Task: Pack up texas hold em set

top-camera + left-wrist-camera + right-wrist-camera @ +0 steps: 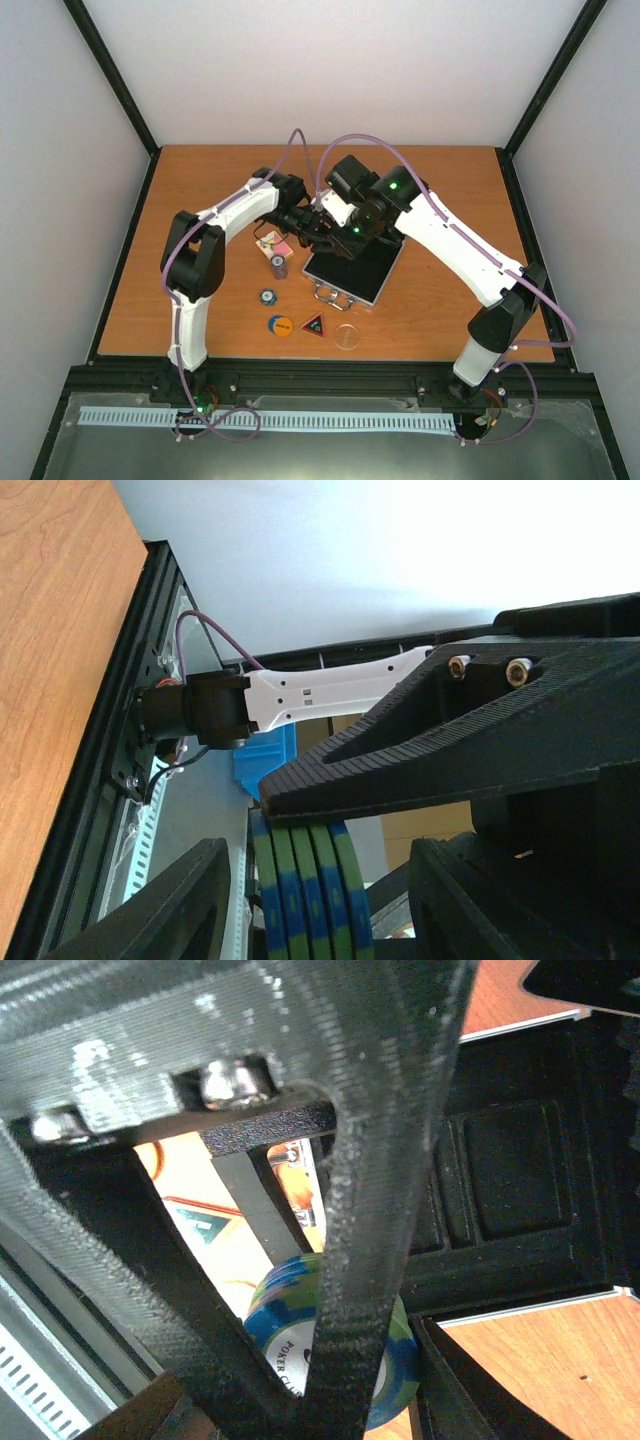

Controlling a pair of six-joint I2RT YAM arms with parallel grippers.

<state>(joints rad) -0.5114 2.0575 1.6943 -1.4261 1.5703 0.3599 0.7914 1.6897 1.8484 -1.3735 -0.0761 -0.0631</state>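
Where both arms meet above the table centre, the station reads as follows.

Case: flat silver aluminium case (365, 272), lying at mid-table with its black lining up and its metal handle (333, 293) toward the near edge.

Raised chips: stack of green-and-blue poker chips (310, 895), turned on edge at the case's far-left corner, beside the lining's moulded pockets.

Left gripper: left gripper (313, 224) has one finger (170, 910) on each side of the stack's faces. It is loose, not clamped.

Right gripper: right gripper (340, 232) lays a ribbed finger (450, 740) across the stack's rims. It is clamped on the stack.

Left of case: pink-white card pack (276, 243), then a short chip stack (278, 265) just nearer, then a single blue-green chip (267, 296) nearer again.

Near the handle, in a row from left to right: orange disc (280, 323), black-red triangle (314, 325), clear disc (347, 336).

Support: orange-brown wooden table (200, 200).
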